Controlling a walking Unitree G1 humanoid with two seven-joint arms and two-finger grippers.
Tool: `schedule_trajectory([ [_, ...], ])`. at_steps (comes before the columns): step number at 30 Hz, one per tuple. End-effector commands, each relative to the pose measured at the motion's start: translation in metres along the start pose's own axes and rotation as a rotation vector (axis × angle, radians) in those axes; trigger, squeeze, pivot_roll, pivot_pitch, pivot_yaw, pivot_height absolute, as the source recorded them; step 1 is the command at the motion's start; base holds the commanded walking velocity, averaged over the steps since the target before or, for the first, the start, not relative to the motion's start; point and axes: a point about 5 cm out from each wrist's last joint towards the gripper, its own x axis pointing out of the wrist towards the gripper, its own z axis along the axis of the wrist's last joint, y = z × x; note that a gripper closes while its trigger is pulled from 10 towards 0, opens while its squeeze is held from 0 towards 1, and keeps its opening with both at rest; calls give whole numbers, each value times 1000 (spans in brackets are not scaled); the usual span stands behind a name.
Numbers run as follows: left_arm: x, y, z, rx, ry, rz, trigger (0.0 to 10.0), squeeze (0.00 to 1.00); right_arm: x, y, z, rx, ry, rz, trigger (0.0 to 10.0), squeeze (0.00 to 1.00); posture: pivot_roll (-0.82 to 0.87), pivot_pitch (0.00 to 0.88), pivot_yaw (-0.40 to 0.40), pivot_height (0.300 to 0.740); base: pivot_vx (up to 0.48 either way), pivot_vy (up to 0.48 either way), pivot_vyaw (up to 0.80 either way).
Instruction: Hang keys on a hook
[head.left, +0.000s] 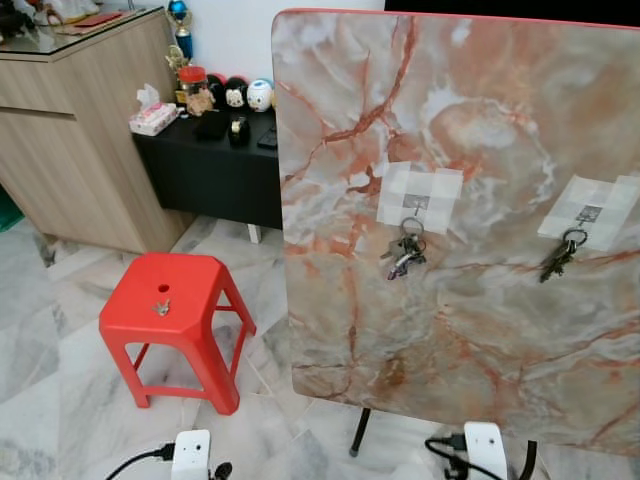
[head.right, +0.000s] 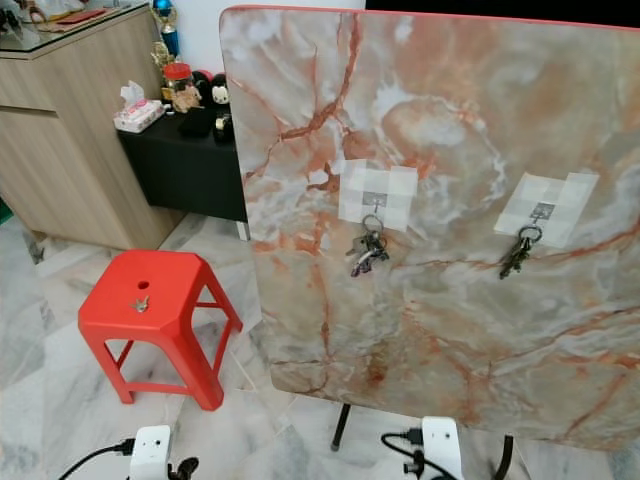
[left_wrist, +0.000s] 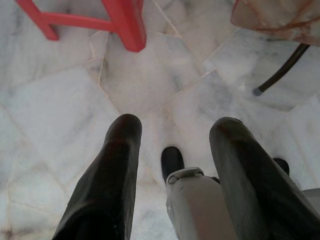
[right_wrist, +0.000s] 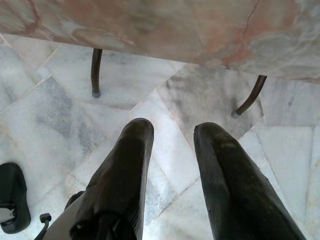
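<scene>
Keys lie in a small metal bunch (head.left: 161, 307) on the seat of the red plastic stool (head.left: 200, 318) at the lower left of the frame, while two other bunches hang from taped hooks (head.left: 413, 203) on the upright marble-patterned board (head.left: 470, 330) filling the right. Both arms hang low over the pale marble floor (left_wrist: 60, 105). The left gripper (left_wrist: 172, 125) and the right gripper (right_wrist: 172, 130) each have their black fingers apart, holding nothing.

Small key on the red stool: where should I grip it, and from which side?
The key lies flat on the red stool by its centre hole, too small to tell bow from blade. Probably come straight down from above with the nearer left gripper, open now, pinching across its narrow width.
</scene>
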Motion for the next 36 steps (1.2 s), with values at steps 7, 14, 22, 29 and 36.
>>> schedule_trajectory([
  [7, -1, 1, -7, 11, 31, 9, 10000, 0, 1, 1, 7, -25, -24, 6, 10000, 0, -11, 0, -7, 740, 0, 40, 0],
  [14, -2, 3, -9, 13, 37, 8, 10000, 0, 1, -2, 7, -16, -19, -8, 10000, 0, -11, 0, -6, 740, 0, 341, 0],
  [22, -2, 3, -8, 8, 38, 10, 10000, 0, 0, -5, -1, -52, 8, -13, 10000, 0, -4, 0, -9, 740, 0, 341, 0],
  [29, -2, 3, -7, 2, 38, 17, 10000, 0, -1, -8, -5, -56, 16, -20, 10000, 0, -9, 0, -5, 740, 0, 340, 0],
  [36, -1, 3, -6, 2, 35, 14, 10000, 0, 0, -6, -1, -34, 2, -20, 10000, 0, -8, 0, -5, 740, 0, 343, 0],
])
